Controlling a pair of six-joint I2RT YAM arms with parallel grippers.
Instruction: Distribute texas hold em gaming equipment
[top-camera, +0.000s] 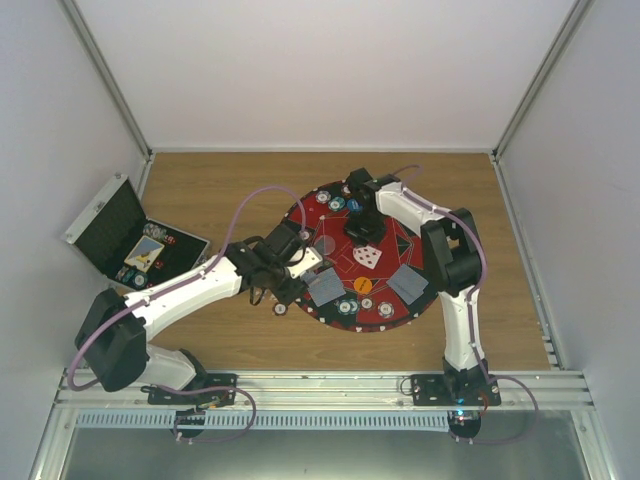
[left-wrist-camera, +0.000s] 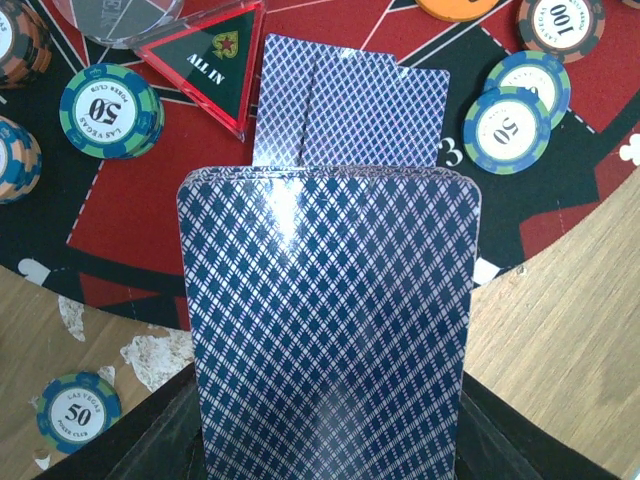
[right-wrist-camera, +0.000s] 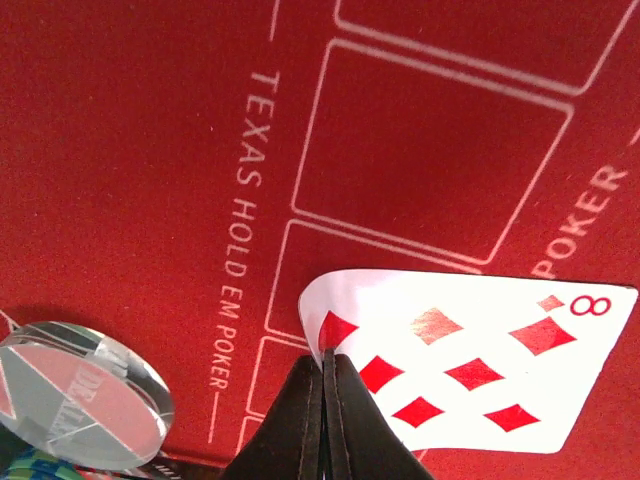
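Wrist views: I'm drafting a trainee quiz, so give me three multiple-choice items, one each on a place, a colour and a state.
1. The ALL IN triangle lies: A on the mat; B in the case; C on bare wood.
2. The eight of diamonds has pips: A black; B red; C green.
3. The right gripper is: A open; B shut on the eight of diamonds; C shut on nothing.
Answers: A, red and black felt surrounds it; B, red pips show; B, its jaws pinch its edge.

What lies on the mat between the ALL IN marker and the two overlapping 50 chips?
Two overlapping face-down cards lie between the ALL IN marker and the 50 chips, shown in the left wrist view.
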